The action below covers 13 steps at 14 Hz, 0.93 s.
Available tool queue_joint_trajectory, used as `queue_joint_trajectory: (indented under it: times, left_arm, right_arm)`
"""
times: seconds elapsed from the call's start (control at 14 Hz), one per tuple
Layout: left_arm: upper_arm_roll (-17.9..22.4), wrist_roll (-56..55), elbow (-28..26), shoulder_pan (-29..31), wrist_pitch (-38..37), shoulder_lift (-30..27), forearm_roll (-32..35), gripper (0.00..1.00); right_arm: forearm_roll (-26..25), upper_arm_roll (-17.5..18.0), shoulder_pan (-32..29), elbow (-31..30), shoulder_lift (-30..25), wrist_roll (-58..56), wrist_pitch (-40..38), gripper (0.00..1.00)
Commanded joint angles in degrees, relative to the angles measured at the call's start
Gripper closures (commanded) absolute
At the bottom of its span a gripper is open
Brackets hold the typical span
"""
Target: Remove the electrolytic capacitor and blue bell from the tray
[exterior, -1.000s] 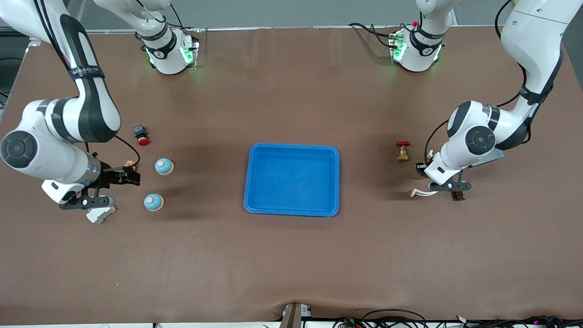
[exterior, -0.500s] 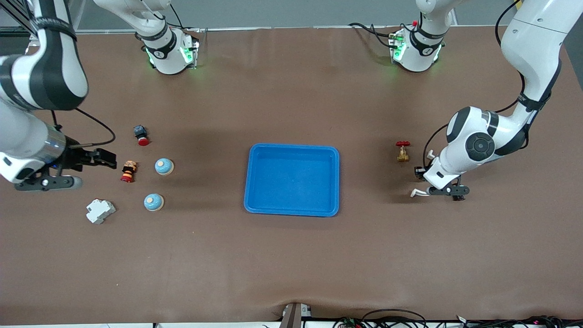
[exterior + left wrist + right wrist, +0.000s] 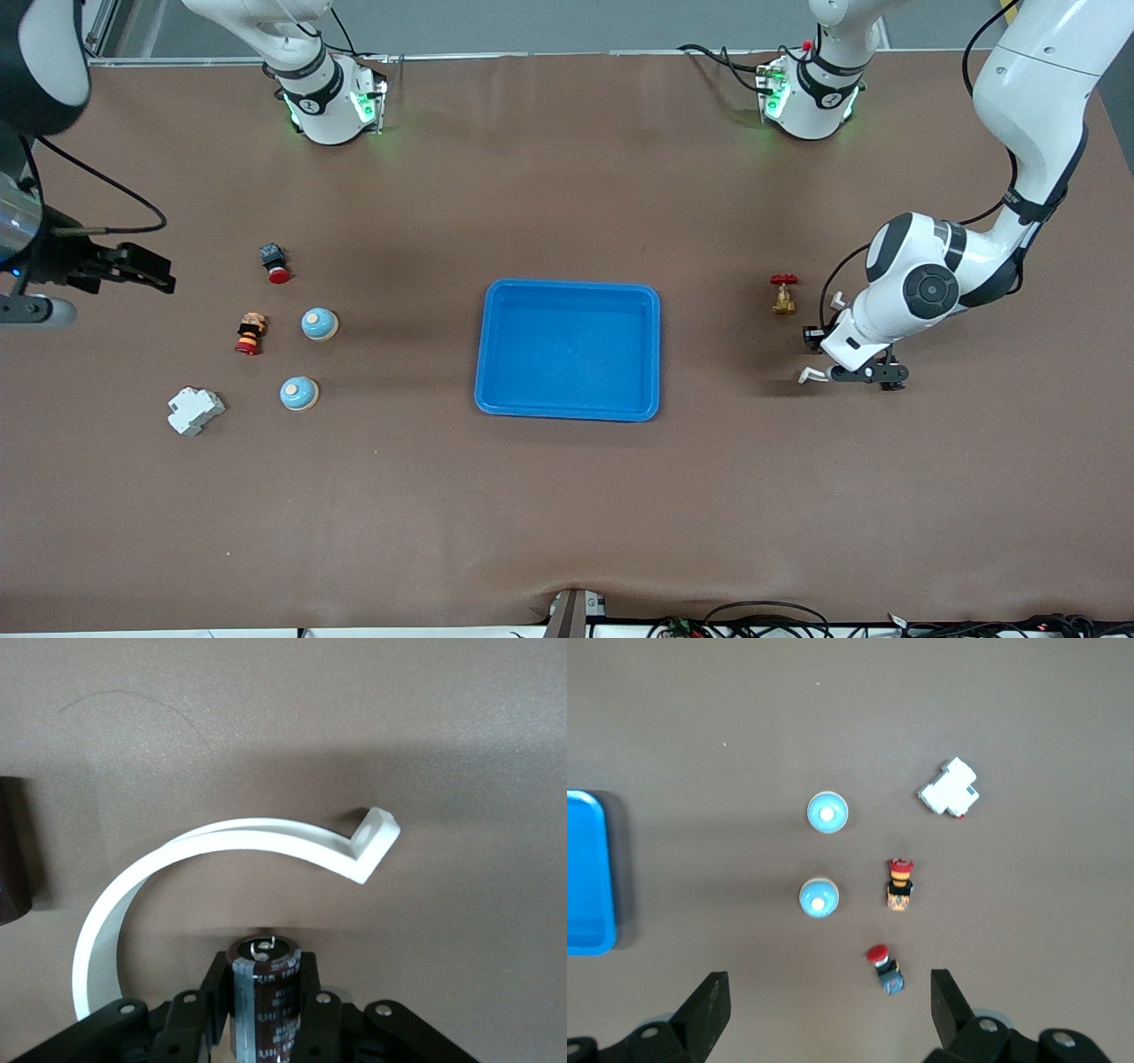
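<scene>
Gripping a dark capacitor between narrow jaws, the left gripper sits low over the surface at the left arm's end, beside a curved white strip and near a brass valve. The right gripper hangs high with jaws wide and empty, over two blue bells, two red-capped buttons and a white block. A blue tray lies mid-surface.

A brown mat covers the desk edge to edge under even light. A grey wall strip runs along the frame's top; cables bunch along the bottom edge.
</scene>
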Motion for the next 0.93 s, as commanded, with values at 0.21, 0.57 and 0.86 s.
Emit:
queue_joint_trajectory:
  times: [0.21,0.57,0.86]
  left_arm:
    - [-0.25,-0.27,0.67,1.75,-0.88,-0.93,1.51,0.00]
    - [-0.95,0.43,2.24,1.92,-10.00,-7.16,0.37,0.00]
    - [-2.01,6.56,13.81,2.01,-28.35,-9.81,-9.45,0.00]
  right_arm:
    - [4.63,-0.24,-0.52,1.65,-1.24,1.72,-3.90,0.00]
    - [6.05,-1.47,-0.26,1.83,-2.12,1.63,-5.22,0.00]
    - [5.96,-1.65,-0.26,1.83,-2.91,1.46,-5.49,0.00]
